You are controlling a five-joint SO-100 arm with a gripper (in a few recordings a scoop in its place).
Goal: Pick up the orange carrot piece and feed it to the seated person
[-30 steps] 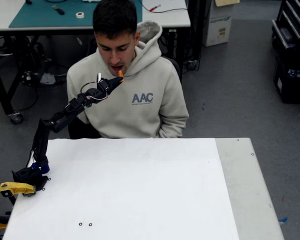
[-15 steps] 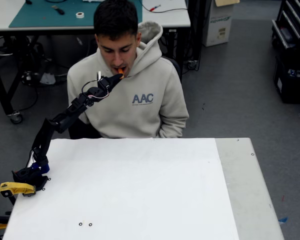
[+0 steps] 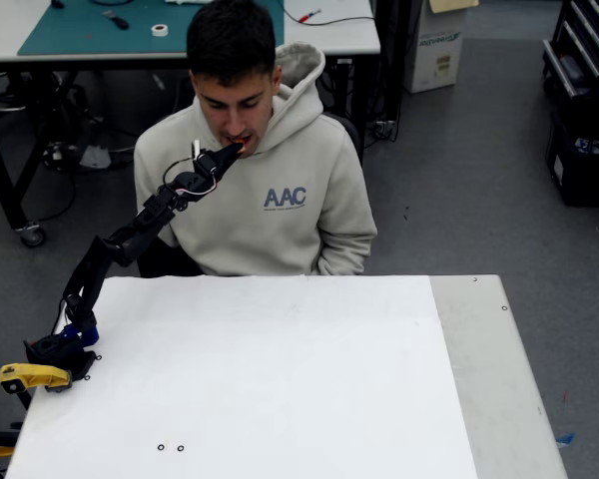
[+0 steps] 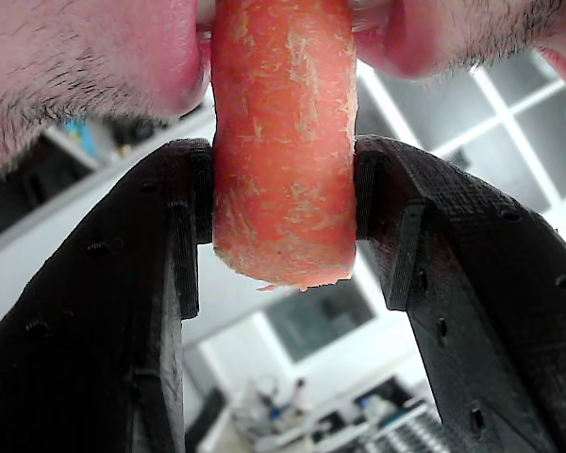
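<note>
Feeding step judged nearly done: carrot (image 4: 283, 142) is clamped crosswise between the jaws, long axis running straight out ahead of them, far end already between the person's (image 3: 245, 190) lips. Release is judged next.

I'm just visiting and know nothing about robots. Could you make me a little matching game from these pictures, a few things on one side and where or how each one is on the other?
Things:
1. orange carrot piece
2. end effector
3. seated person
4. white table

Places or states:
A. bare top, in front of the person
B. clamped between two black fingers, its far end at the lips
C. behind the table, mouth on the carrot
D. shut on the carrot, raised to the face

Pairs: 1-B, 2-D, 3-C, 4-A
</note>
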